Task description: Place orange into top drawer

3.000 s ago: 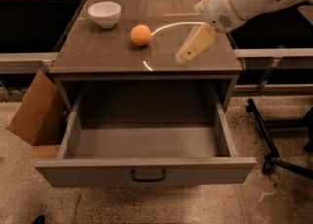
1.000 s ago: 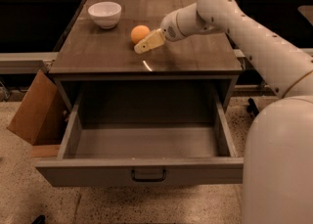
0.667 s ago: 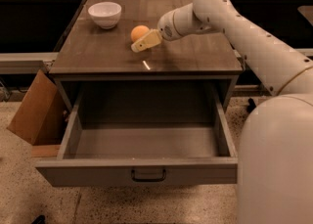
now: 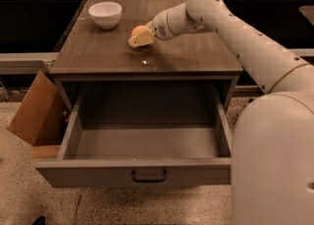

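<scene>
The orange (image 4: 138, 29) sits on the dark wooden top of the cabinet (image 4: 191, 54), near the middle back. My gripper (image 4: 139, 38) is right at it, its yellowish tip covering the fruit's front and lower side, so only the orange's top shows. The arm reaches in from the right. The top drawer (image 4: 132, 172) is pulled wide open below the cabinet top. Its grey front panel faces me, with the dark handle (image 4: 148, 176) at its centre.
A white bowl (image 4: 105, 14) stands at the back left of the cabinet top. A brown cardboard box (image 4: 34, 111) leans against the cabinet's left side. My own white body (image 4: 274, 160) fills the front right. Dark shelving runs behind.
My gripper has moved left across the cabinet top from the right of the orange up to it. The orange, bowl and drawer stay in place.
</scene>
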Controlling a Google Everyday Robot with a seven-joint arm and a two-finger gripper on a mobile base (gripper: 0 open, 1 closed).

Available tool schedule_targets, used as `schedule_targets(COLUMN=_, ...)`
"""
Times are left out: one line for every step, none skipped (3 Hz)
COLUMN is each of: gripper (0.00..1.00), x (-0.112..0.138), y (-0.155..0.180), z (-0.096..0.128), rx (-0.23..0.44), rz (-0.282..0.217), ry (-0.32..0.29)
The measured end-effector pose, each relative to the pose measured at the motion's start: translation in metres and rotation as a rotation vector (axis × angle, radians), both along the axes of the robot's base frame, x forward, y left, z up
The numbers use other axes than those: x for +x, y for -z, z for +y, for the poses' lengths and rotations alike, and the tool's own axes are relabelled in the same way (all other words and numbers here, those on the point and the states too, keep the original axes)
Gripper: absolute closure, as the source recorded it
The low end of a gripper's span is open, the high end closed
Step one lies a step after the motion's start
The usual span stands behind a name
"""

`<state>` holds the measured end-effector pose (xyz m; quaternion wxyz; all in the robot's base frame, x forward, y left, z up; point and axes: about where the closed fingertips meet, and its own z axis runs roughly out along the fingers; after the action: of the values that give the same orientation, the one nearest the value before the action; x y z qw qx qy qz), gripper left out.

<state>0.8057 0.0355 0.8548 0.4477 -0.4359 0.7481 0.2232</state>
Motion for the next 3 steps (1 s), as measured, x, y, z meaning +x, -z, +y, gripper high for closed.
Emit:
schedule_targets(gripper=0.59, x=-0.009, y=-0.003, z=0.009, rx=0.014, rz=-0.01, ry=-0.03)
schedule_targets(gripper=0.82, x=-0.03, y=-0.023, z=0.002, rx=0.05, rz=-0.059, ry=-0.062)
schedule_targets(gripper=1.0, x=-0.062, y=-0.05, z=-0.013, rx=0.086, rz=-0.124, ry=-0.13)
